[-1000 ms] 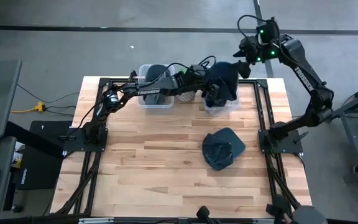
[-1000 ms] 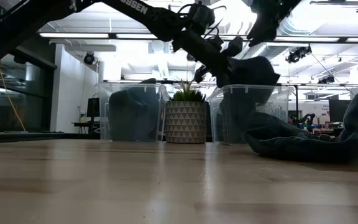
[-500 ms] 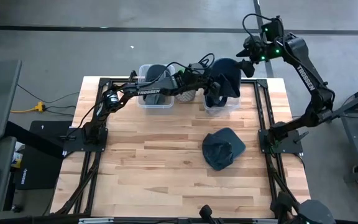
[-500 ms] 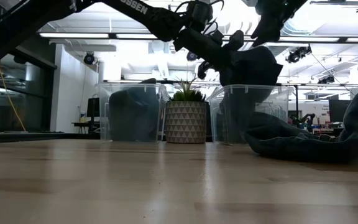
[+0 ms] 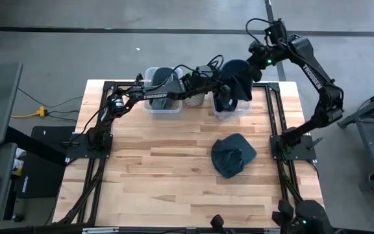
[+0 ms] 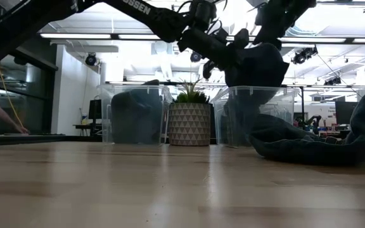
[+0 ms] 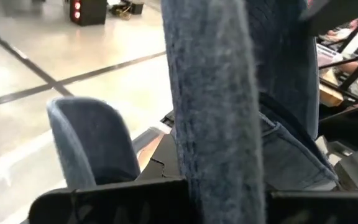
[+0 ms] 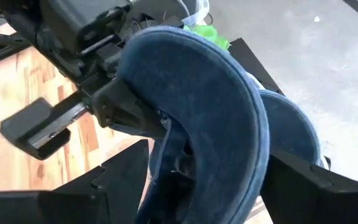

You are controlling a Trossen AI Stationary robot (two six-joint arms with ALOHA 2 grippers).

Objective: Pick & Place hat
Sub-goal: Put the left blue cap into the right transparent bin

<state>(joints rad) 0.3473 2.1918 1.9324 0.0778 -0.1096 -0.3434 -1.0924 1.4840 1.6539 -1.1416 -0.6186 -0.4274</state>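
A dark blue hat [image 5: 237,77] hangs over the clear right bin [image 5: 234,110] at the table's far edge. My left gripper [image 5: 221,86] reaches across from the left and is shut on it; blue cloth [image 7: 216,93] fills the left wrist view. My right gripper [image 5: 256,60] is open at the hat's far right side. In the right wrist view its fingers [image 8: 120,180] stand on either side of the curved brim [image 8: 197,81], and I cannot tell whether they touch it. A second blue hat [image 5: 232,155] lies flat on the table. My left gripper pinches a strip of the hat's cloth [image 7: 222,168] between its two fingers, coming roughly level from the table's left. The cloth runs up out of the fingers. The hat [image 6: 258,63] is off the table, and its lower part reaches the right bin's rim.
A left clear bin [image 5: 161,91] holds another dark hat. A patterned pot with a plant [image 6: 189,120] stands between the two bins. A black frame [image 5: 274,117] borders the table. The near strip of the wooden table [image 5: 167,188] is bare.
My left gripper has raised the hat a little, so less of it sits inside the right bin. My right gripper has come down, closing in on the hat's brim.
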